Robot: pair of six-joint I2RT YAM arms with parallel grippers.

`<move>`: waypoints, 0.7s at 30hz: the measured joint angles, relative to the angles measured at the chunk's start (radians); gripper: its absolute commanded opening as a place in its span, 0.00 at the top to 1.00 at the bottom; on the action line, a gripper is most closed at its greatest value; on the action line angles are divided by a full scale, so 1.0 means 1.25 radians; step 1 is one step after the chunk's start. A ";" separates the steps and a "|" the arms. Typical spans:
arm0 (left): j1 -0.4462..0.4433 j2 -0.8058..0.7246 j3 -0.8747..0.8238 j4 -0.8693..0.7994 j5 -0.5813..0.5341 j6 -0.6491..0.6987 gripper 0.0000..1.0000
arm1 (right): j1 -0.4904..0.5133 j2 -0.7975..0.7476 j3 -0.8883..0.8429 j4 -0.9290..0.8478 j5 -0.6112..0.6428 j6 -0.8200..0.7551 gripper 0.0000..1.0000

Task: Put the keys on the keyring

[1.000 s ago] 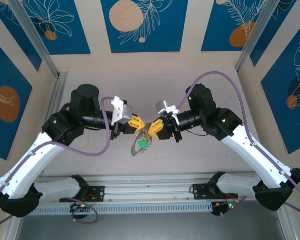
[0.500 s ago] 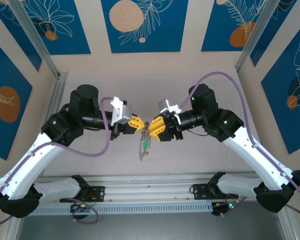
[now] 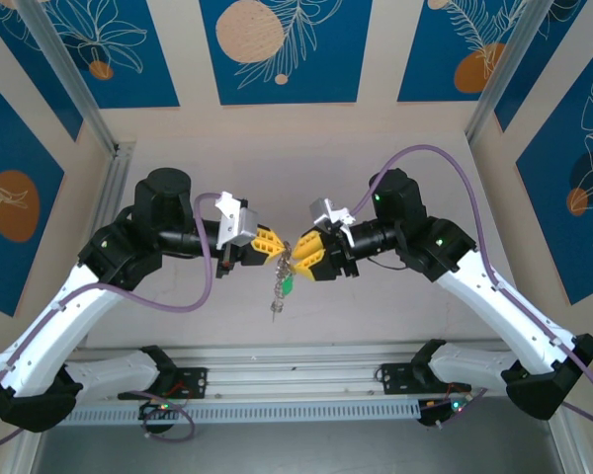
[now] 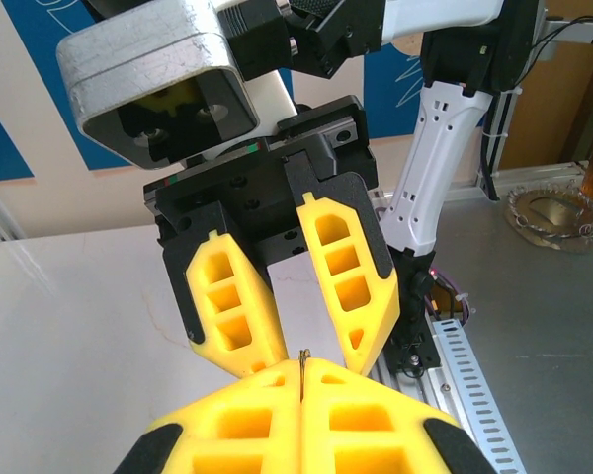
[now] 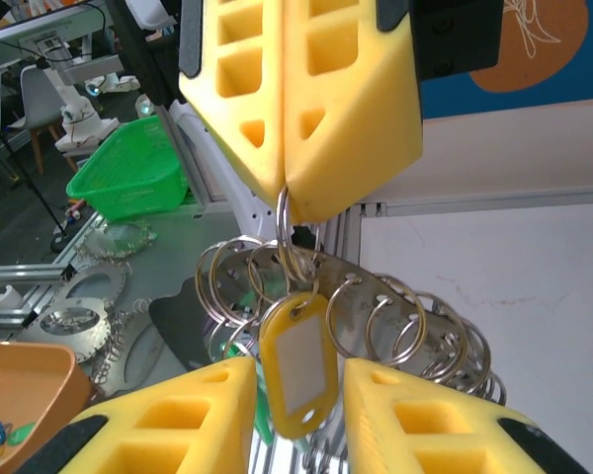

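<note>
1. Keyring (image 3: 280, 279) – a limp bunch of linked silvery rings with a small tag (image 5: 298, 361) – hangs in the air above the bench (image 3: 395, 321), between the two arms and touching nothing below.
2. My left end effector (image 5: 295, 202) is fully closed and pinches the top ring of the bunch at its very tip, so the left arm is the one carrying it.
3. My right end effector (image 5: 296, 395) stands partly open and grips nothing. In its wrist view the tag sits in the gap between its fingers, with a little daylight on either side.
4. The relation that matters is that the two end effectors face each other almost tip to tip. The keyring's long axis drops straight down from the left tip, across the mouth of the right one.
5. From the right end effector, the rings lie dead ahead and slightly above its fingertips. I judge a short advance and a close would catch a ring or the tag.
6. The keys I cannot pick out. A thin gold-brown sliver (image 4: 303, 361) shows at the seam of the left pads, but whether it is key or ring edge I cannot tell.
</note>
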 measured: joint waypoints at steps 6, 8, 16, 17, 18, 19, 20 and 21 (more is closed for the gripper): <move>0.000 0.000 0.000 0.000 0.000 0.000 1.00 | 0.002 0.018 0.000 0.018 -0.011 0.006 0.66; 0.000 0.000 0.000 0.000 0.000 0.000 1.00 | 0.003 0.021 0.000 0.021 -0.011 0.008 0.69; 0.000 0.000 0.000 0.000 -0.001 0.000 1.00 | 0.005 0.022 0.000 0.026 -0.011 0.016 0.88; 0.001 0.000 0.000 0.000 -0.001 0.000 1.00 | 0.005 0.022 0.000 0.025 -0.011 0.015 0.91; 0.001 0.000 0.000 0.000 0.000 0.000 1.00 | 0.005 0.022 0.000 0.025 -0.011 0.015 0.93; 0.001 0.000 0.000 0.000 0.000 0.000 1.00 | 0.005 0.022 0.000 0.025 -0.010 0.016 0.95; 0.001 0.000 0.000 0.000 -0.001 0.000 1.00 | 0.005 0.022 0.000 0.023 -0.010 0.016 0.98; 0.001 0.000 0.000 0.000 -0.001 0.000 1.00 | 0.005 0.022 0.000 0.023 -0.007 0.013 0.99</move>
